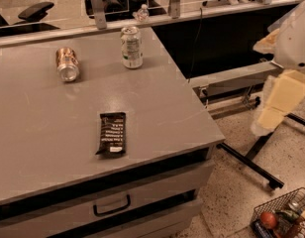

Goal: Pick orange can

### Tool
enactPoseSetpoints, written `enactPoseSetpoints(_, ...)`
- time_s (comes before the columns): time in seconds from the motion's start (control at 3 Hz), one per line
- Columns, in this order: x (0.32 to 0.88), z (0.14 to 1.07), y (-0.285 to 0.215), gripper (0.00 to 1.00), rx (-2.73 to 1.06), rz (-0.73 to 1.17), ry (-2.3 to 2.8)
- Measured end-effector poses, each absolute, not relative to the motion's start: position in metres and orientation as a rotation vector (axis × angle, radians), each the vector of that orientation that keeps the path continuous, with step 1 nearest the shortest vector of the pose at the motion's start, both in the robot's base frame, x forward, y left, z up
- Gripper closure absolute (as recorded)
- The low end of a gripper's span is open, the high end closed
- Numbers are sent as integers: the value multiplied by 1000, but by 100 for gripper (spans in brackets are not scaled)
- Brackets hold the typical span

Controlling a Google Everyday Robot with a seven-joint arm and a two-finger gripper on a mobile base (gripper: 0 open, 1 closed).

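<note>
The toppled copper-orange aluminium can is best spanned across its body by the cream pincer, seen far right; it is fully open.

I'm looking at an office: a grey desk with a handled drawer, a glass partition along its back edge, swivel chairs beyond it and speckled flooring. My gripper hangs off the desk's right side, above the floor.
</note>
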State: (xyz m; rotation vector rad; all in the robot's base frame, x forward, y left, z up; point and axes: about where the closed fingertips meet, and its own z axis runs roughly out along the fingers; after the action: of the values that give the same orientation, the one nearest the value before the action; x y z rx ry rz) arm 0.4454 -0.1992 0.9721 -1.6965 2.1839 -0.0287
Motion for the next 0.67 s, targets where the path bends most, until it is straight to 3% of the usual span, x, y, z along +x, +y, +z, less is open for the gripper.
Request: enactPoseSetpoints(0.67, 485, 935, -114, 0, -1423, 307, 2055)
